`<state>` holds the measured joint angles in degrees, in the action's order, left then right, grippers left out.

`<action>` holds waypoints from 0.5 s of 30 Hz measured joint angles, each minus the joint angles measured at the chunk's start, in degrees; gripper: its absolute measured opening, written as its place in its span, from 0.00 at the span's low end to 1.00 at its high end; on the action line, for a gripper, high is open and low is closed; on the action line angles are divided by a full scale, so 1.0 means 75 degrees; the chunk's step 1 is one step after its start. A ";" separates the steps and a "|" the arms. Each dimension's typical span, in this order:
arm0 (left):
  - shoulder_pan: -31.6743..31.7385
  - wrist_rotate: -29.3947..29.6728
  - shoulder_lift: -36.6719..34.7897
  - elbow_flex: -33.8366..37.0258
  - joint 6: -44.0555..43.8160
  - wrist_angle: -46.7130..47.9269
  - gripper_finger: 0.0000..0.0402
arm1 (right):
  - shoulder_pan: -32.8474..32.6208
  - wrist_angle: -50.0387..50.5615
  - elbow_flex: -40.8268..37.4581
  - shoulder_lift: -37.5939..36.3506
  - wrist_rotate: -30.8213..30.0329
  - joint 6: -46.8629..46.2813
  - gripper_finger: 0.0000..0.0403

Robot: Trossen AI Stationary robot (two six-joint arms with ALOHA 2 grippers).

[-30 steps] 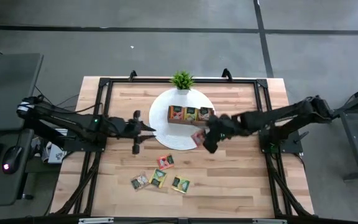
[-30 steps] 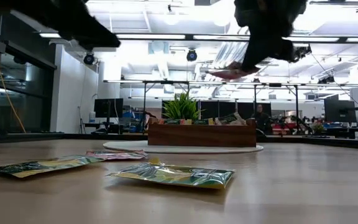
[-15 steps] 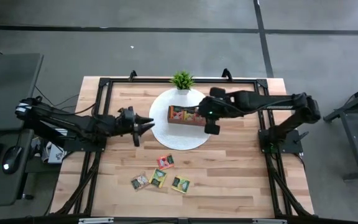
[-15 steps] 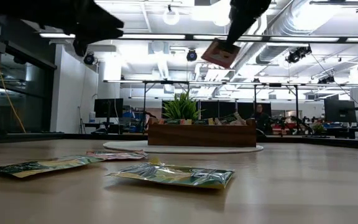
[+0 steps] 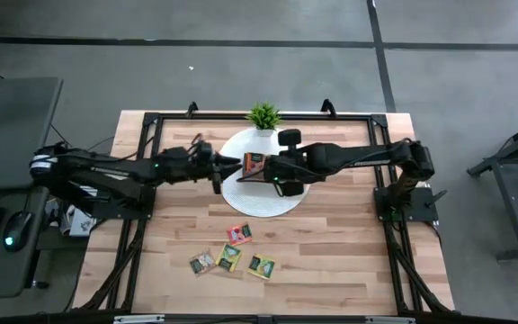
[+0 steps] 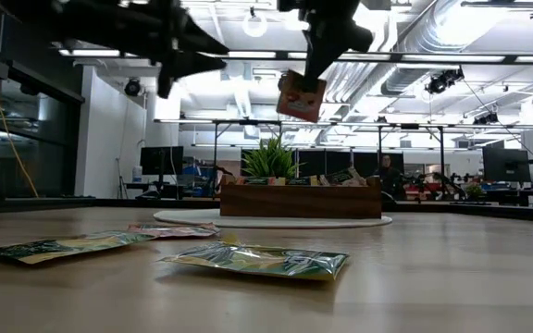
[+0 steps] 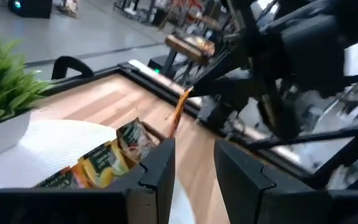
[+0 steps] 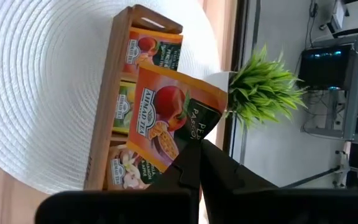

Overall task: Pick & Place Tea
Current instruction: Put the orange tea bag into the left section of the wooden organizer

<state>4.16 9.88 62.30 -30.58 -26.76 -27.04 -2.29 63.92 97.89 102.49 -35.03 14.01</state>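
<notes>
The task is partly complete: the wooden tray (image 5: 261, 166), standing on the white round mat (image 5: 241, 198) in front of the small potted plant (image 5: 263, 115), already holds sachets in its compartments, as the right wrist view shows — a red-orange one, a yellow-green one and a pale one can be made out (image 8: 143, 115). One further sachet is in transit. The right gripper (image 8: 194, 163) is clamped on the upper edge of a red-orange tea sachet (image 8: 169, 121) and holds it in the air above the tray's left end; in the low view the same sachet (image 6: 301, 95) hangs well clear of the tray's top edge, so placement is not yet done. Four loose sachets (image 5: 232, 255) remain on the bare table (image 5: 349, 261) nearer the front edge, well apart from the mat: a red-pink one (image 5: 239, 234), a grey one (image 5: 202, 262), a green one (image 5: 229, 256) and a yellow-green one (image 5: 261, 266). These appear to be the remaining work. The left gripper (image 7: 191, 165) hovers just beside the tray's left end with its fingers partly apart and nothing between them. The held sachet is flat, square and glossy, with a fruit picture and a dark label panel; it hangs tilted from the grip and looks thin enough to flex — judged likely to need a careful edge-first drop into a compartment.
</notes>
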 joint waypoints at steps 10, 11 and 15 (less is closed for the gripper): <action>0.0604 -0.0819 0.1881 -0.1319 0.0772 0.0032 0.28 | 0.0056 -0.0122 0.0015 -0.0051 0.0303 -0.0337 0.00; 0.0653 -0.1048 0.2042 -0.1423 0.0786 0.0024 0.28 | 0.0056 -0.0113 0.0015 -0.0051 0.0321 -0.0348 0.00; 0.0758 -0.1851 0.2633 -0.1820 0.0792 0.0031 0.28 | 0.0071 -0.0145 0.0015 -0.0051 0.0450 -0.0464 0.00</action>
<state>9.85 -4.00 82.04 -44.23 -20.82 -26.81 -1.76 62.83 98.00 102.10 -31.65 10.53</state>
